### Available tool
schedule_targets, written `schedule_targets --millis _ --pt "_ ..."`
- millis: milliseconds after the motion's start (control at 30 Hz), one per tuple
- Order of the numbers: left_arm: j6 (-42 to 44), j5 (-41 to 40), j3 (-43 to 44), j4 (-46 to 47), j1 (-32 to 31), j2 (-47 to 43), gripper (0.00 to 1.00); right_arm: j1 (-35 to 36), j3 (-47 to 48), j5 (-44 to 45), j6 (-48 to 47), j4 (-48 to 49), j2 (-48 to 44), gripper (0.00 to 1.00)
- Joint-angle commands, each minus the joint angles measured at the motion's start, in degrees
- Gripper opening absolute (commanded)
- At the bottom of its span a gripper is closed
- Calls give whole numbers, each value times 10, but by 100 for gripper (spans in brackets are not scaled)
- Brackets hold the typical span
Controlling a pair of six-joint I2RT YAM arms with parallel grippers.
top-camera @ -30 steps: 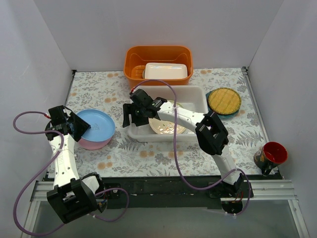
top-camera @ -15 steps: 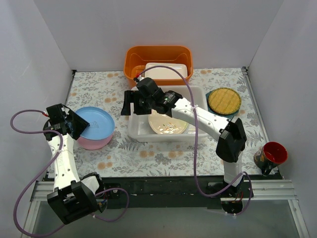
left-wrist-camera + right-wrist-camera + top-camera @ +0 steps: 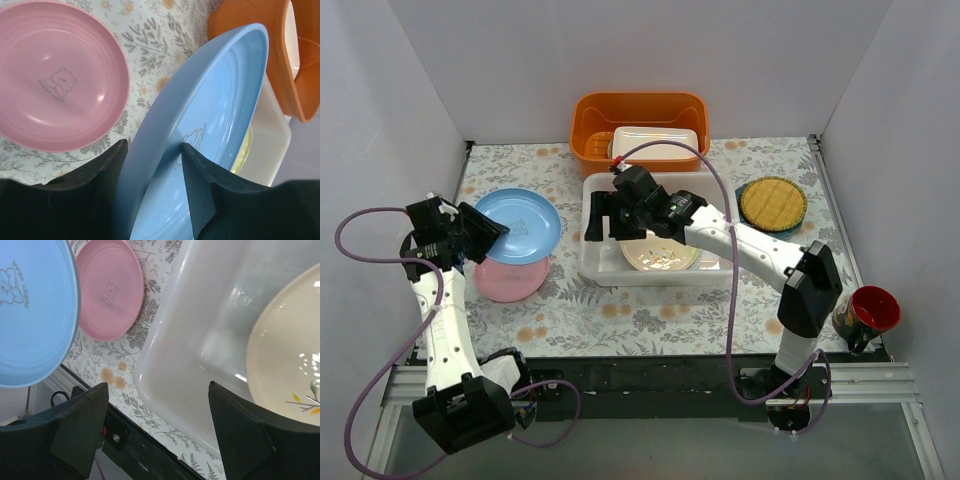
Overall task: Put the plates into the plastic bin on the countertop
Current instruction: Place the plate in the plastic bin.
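Since a second ago the left arm has lifted the light blue plate (image 3: 520, 225) off the pink plate (image 3: 512, 278) and tipped it toward the plastic bin (image 3: 592, 268). The left pincer (image 3: 470, 235) grips the blue plate's near rim, one finger on each face. The pink plate lies flat on the desk (image 3: 650, 320) below it, just left of the bin. Meanwhile the right arm has swung back from the bin's left wall to hang above its left half. The right pincer (image 3: 157, 390) stands wide apart with nothing between its fingers. A cream plate (image 3: 660, 255) rests inside the bin, on the floor near its middle. Further right, a yellow woven plate (image 3: 772, 203) sits on the desk atop a teal one, apart from the bin. Behind the bin stands an orange tub (image 3: 585, 120) with a small white box (image 3: 655, 143) inside.
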Motion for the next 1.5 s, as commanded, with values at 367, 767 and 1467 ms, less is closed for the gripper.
schedule_targets --millis 367,767,1467 --pt "-103 -50 20 70 -202 40 0 -46 -89 51 2 0 -171 88" --pt "-155 -148 68 101 -400 136 0 -70 -127 81 -7 -27 -225 88" --pt "-190 -223 178 132 -572 308 0 -142 -193 71 -26 -54 -320 88"
